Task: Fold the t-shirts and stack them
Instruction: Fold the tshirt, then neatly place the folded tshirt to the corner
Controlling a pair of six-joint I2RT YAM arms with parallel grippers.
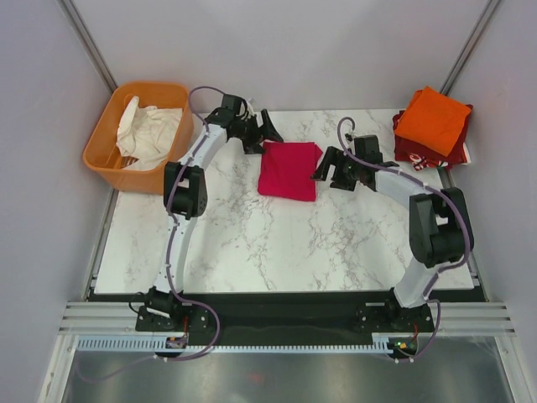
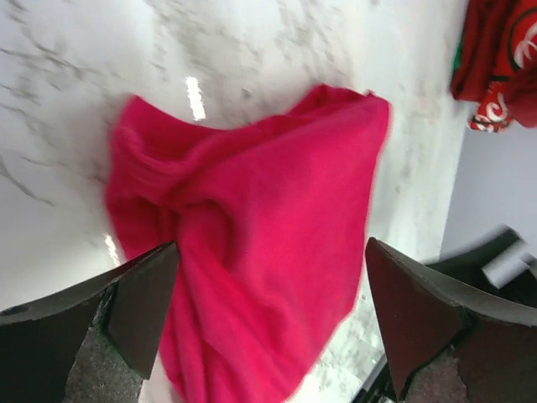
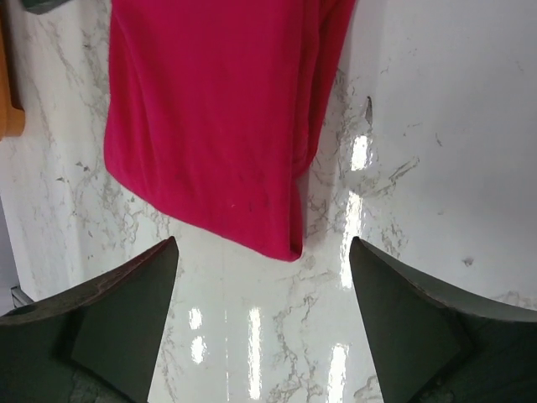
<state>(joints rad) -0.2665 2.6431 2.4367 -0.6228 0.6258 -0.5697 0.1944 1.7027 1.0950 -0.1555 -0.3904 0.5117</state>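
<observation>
**A:** Top view, how far along?
**B:** Orange shirt (image 1: 432,120) folded, lying on red shirt (image 1: 424,154) at the far right corner. Pink shirt (image 1: 288,170) mid-table, a rough rectangle, not yet stacked. I judge squaring it and carrying it over is what's left. White cloth (image 1: 151,133) in basket (image 1: 101,143); can't tell if it counts.
**A:** Claws?
**B:** Left gripper (image 1: 262,134) at the pink shirt's far-left corner, right gripper (image 1: 325,168) just beside its right edge. Both spread, empty.
**A:** Left wrist?
**B:** Jaws wide over the pink shirt, bunched and creased here.
**A:** Right wrist?
**B:** Jaws wide, nothing held. The shirt's edge lies flat, layered.
**A:** Surface, room?
**B:** Table (image 1: 252,243) glossy white marble pattern, lamp glare. Plain pale walls (image 1: 277,50), metal posts (image 1: 88,42) in the corners
</observation>
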